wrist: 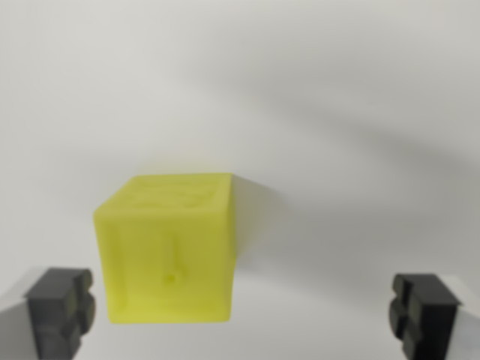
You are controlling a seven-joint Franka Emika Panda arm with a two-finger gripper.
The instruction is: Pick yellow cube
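sitting between spread jaws, the yellow cube (169, 251) nearly touches the left finger (61, 309), leaving room rightward. plain white worktop (337, 112) all round.

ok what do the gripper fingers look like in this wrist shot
Only the tips of the gripper show, at the bottom corners of the wrist view. Each fingertip is a dark, near-black blocky pad with a notched, stepped outline, mounted on a pale grey finger body behind it. The other looks the same. No cables or markings are visible; the picture is slightly blurred.

Yellow cube (169, 251) on white surface (337, 112), between spread claw (241, 315) fingers (60, 311), nearer left one.
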